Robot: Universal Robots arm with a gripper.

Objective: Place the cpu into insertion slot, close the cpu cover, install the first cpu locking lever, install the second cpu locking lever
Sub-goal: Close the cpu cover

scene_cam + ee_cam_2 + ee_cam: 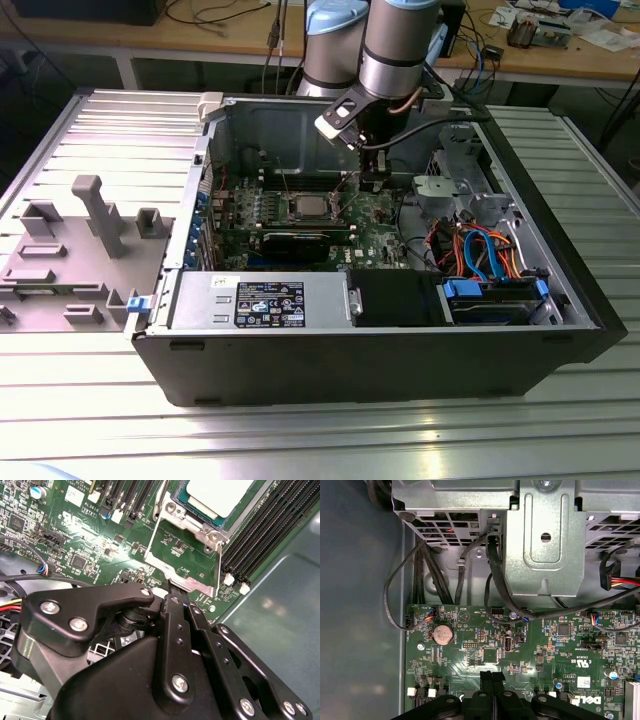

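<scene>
The cpu [217, 495] sits square in its socket on the board [490, 640], silver top up, so the first step looks done. In the exterior view the cpu [305, 207] lies near the middle of the open case [350, 360].

The cover [192, 581] is open. It hangs off its hinge on the socket side nearest the gripper, and bare green board shows through its central opening. Nothing lies over the chip.

In the second wrist view the gripper [172, 587] has its tip right at the cover's free edge, touching it or just beside it. The jaws are narrow, the two fingers drawn together with hardly a gap, as the first wrist view also shows at the gripper [492, 676]. I cannot tell whether they pinch the cover's lip or merely rest against it.

The step in hand, I judge, is closing the cover; both levers are still raised. Closing calls for a sure hold or push on that free edge, then swinging it about the hinge to lie flat on the cpu. It must not scrape the chip or catch the black memory slots [270, 530] beside the socket.
</scene>
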